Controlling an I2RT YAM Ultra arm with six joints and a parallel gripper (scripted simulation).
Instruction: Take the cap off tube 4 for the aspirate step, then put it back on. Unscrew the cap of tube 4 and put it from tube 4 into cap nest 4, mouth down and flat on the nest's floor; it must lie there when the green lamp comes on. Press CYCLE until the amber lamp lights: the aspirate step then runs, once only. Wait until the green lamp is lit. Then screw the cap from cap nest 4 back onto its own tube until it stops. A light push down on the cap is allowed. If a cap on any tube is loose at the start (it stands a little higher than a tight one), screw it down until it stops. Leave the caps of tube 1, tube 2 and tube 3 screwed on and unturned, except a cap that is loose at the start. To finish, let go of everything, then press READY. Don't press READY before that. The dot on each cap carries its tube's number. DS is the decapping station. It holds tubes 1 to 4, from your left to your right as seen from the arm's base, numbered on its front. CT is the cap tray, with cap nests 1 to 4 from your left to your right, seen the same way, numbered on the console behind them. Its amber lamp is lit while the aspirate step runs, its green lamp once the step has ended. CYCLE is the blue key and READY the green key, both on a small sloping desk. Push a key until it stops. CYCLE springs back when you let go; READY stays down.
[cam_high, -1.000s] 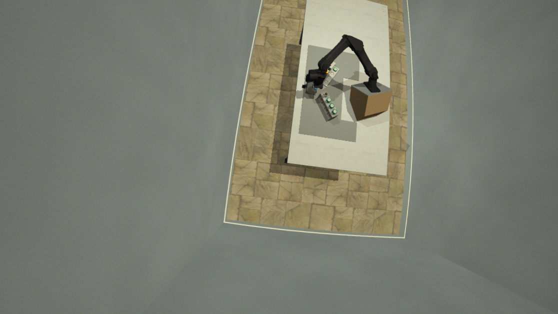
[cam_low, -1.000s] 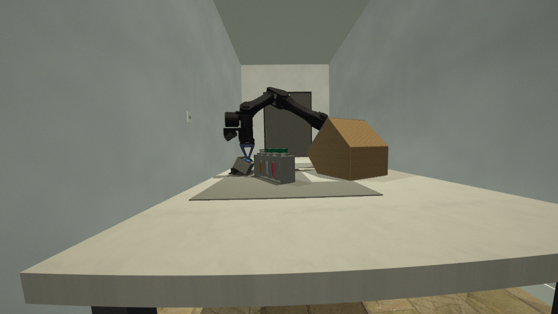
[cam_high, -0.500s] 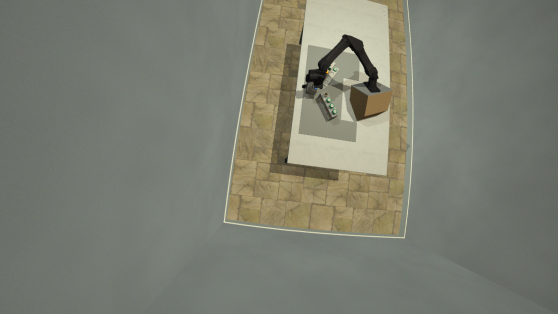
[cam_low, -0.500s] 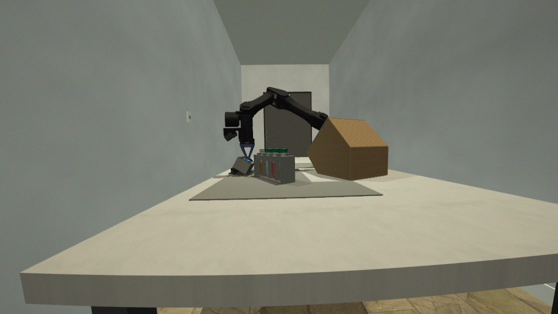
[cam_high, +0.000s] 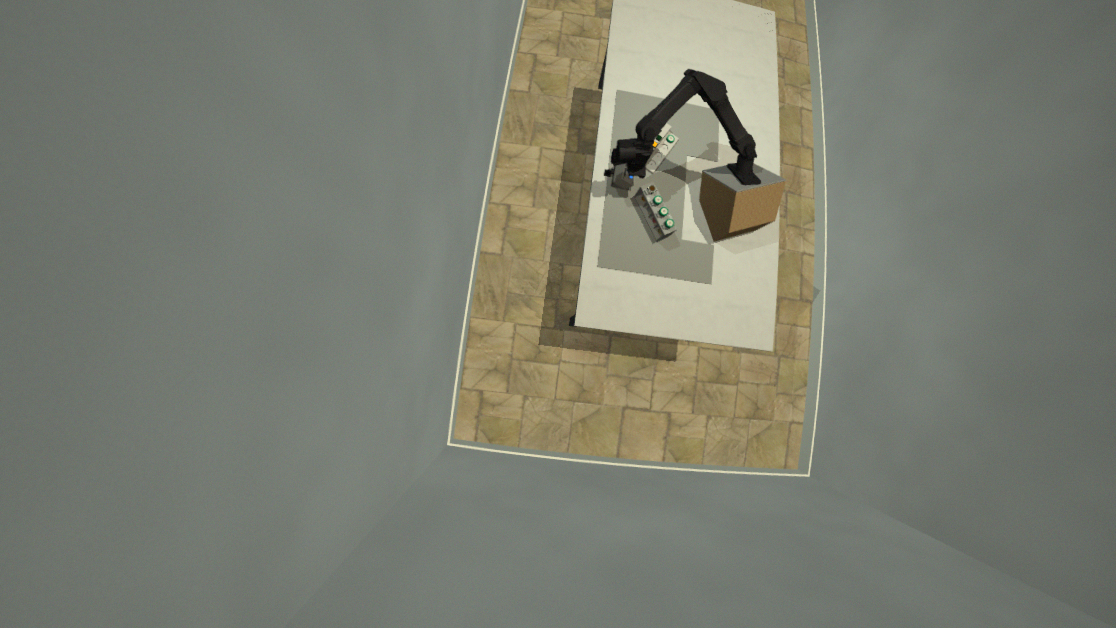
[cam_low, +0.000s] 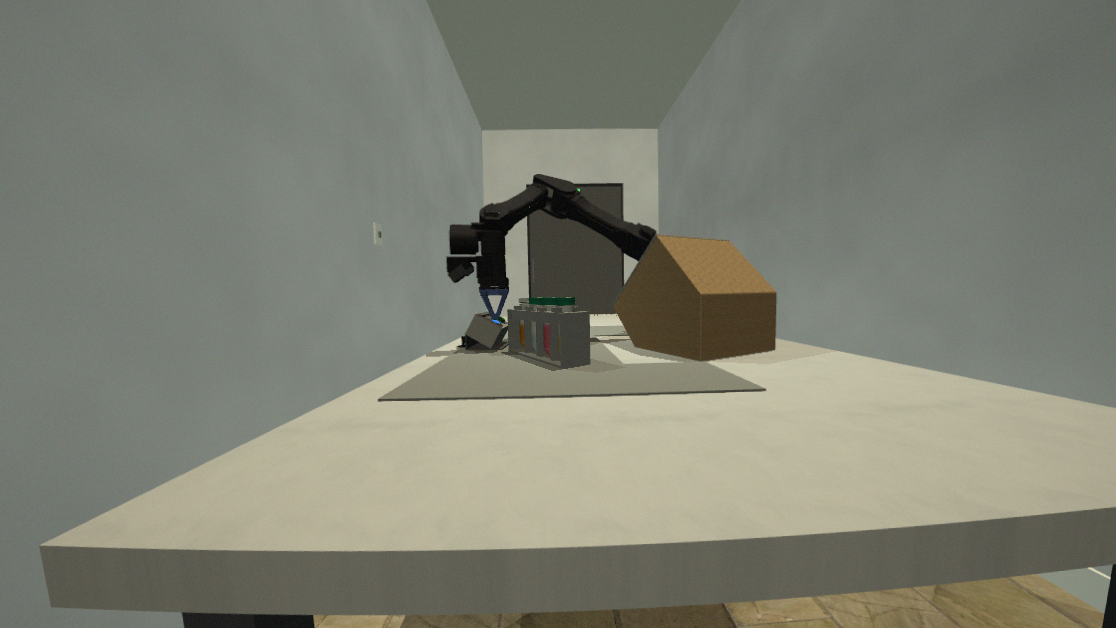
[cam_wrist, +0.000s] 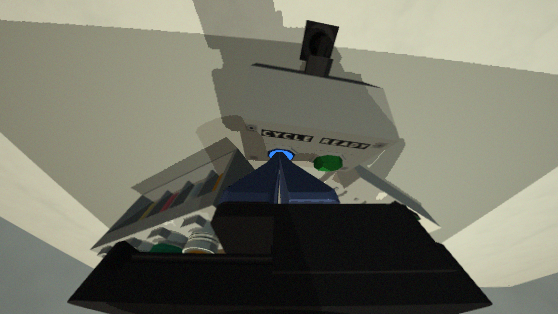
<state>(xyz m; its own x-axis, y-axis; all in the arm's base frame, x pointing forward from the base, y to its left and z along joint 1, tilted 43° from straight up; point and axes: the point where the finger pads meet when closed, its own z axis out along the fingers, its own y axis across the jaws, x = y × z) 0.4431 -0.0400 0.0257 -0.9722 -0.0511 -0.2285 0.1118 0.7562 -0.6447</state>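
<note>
My gripper (cam_wrist: 279, 157) is shut and empty, its blue fingertips touching the blue CYCLE key (cam_wrist: 280, 150) on the small sloping desk (cam_wrist: 310, 115). The green READY key (cam_wrist: 327, 162) sits just to the right of it, untouched. In the exterior view the gripper (cam_low: 492, 314) points straight down onto the desk (cam_low: 482, 333). The decapping station (cam_high: 655, 214) shows three green caps, and the tube at the end nearest the desk (cam_high: 646, 190) stands open. The cap tray (cam_high: 661, 145) lies under the arm, with an amber spot (cam_high: 653, 144) lit beside it. The station also shows in the exterior view (cam_low: 548, 334).
The arm's base stands on a brown box (cam_high: 737, 200) at the right of the grey mat (cam_high: 652, 236). The station's rack lies to the lower left in the wrist view (cam_wrist: 170, 205), close to the gripper body.
</note>
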